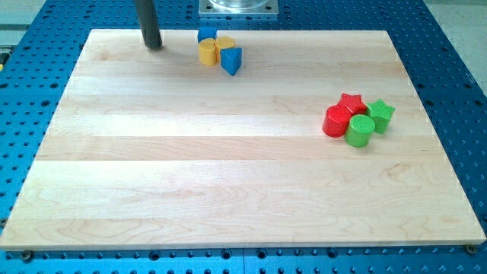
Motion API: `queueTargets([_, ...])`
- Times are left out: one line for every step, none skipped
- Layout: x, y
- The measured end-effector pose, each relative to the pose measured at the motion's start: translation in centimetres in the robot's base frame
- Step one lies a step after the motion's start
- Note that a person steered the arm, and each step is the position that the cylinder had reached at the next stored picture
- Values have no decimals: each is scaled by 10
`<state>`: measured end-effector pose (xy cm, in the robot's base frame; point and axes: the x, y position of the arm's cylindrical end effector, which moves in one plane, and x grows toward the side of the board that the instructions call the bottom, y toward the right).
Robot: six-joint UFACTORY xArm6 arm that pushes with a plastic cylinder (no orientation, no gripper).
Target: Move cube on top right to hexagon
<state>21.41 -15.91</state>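
Note:
My tip (154, 46) rests on the wooden board (228, 167) near the view's top left. A small cluster lies to its right at the top edge: a blue cube (207, 35), a yellow cylinder (208, 52) just below it, a second yellow block (226, 43) whose shape I cannot make out, and a blue wedge-shaped block (232, 61). The four touch or nearly touch. My tip stands apart from the cluster, about a block's width or two to the left of the cube and cylinder.
A second cluster sits at the view's right: a red star (351, 102), a red cylinder (335, 122), a green cylinder (360, 131) and a green star (380, 114). A blue perforated table (456, 61) surrounds the board. A metal base plate (238, 7) shows at the top.

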Motion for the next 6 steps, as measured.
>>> queueTargets([-4,51])
queueTargets([-4,130])
queueTargets([-4,206])
queueTargets([-16,167])
queueTargets([-15,112])
queueTargets([6,112])
